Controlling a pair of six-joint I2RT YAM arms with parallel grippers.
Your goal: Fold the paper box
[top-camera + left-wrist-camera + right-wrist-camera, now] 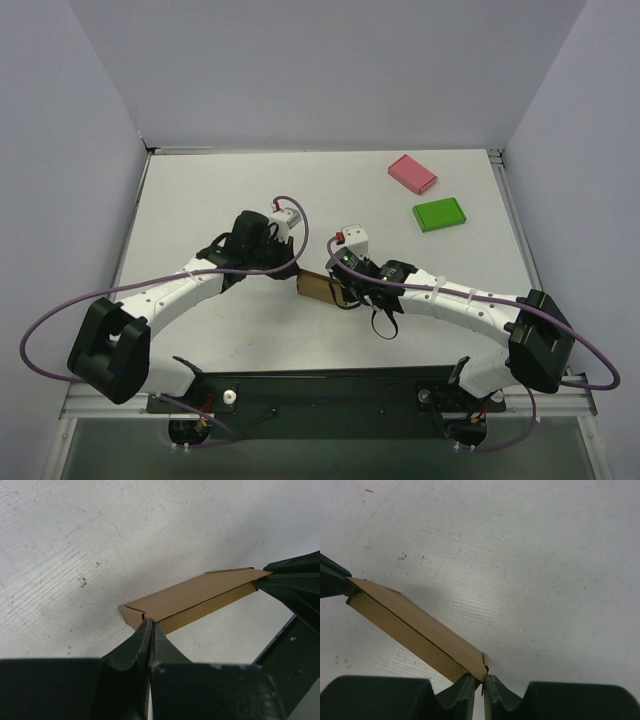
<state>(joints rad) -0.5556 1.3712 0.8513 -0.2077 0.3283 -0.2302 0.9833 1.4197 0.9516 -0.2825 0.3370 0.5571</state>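
At mid-table (200,200), the left hand (151,625) is pinching one end of the paper box (190,597), jaws closed on the cardboard. The box is hanging opened up between both hands, seemingly just clear of the surface. The right hand (481,676) is clamping the opposite corner. Likely step: folding in the flaps of the opened sleeve. Next move is probably calling for both hands pushing inward gently, without tearing the corners.

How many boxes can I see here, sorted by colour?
brown paper box: 1
pink box: 1
green box: 1
Total: 3
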